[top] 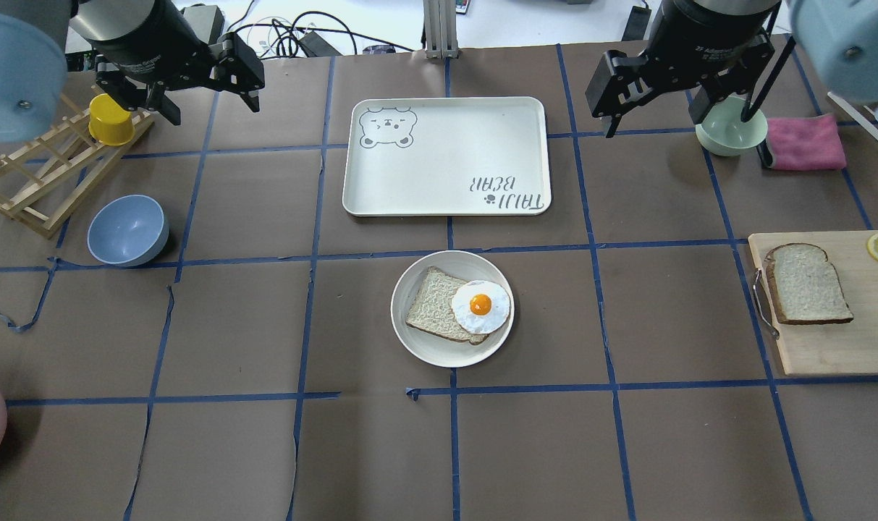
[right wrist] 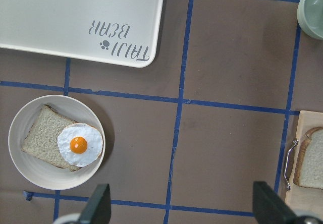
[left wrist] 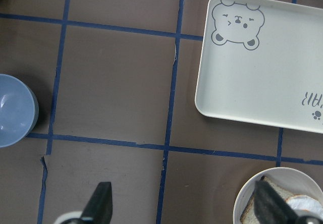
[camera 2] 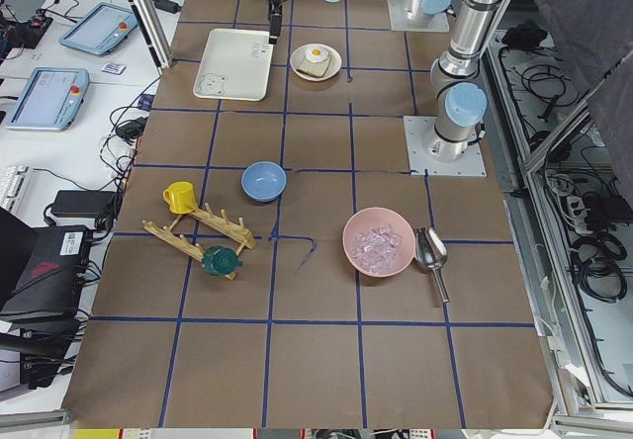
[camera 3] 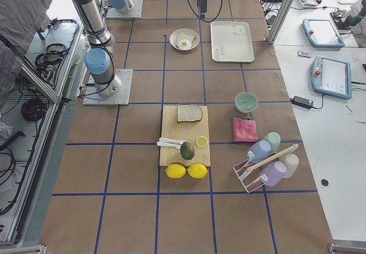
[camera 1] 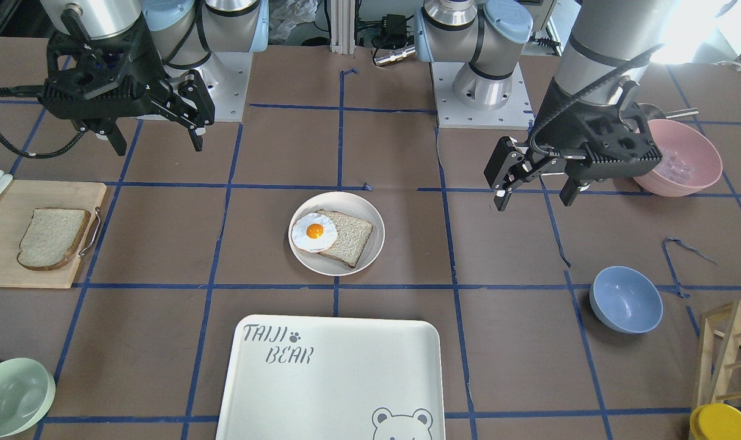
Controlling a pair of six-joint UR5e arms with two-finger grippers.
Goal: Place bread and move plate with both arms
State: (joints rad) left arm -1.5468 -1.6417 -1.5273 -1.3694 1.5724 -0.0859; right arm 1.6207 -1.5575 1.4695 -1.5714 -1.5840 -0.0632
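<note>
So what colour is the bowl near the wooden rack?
Blue bowl, clearest in the overhead exterior view.

Four fixed cameras, two wrist cameras
Overhead and front-facing views face each other; both share the plate (top: 431, 352)

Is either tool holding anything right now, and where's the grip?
Nothing is held. The left tool and right tool both hang open and empty.
</note>
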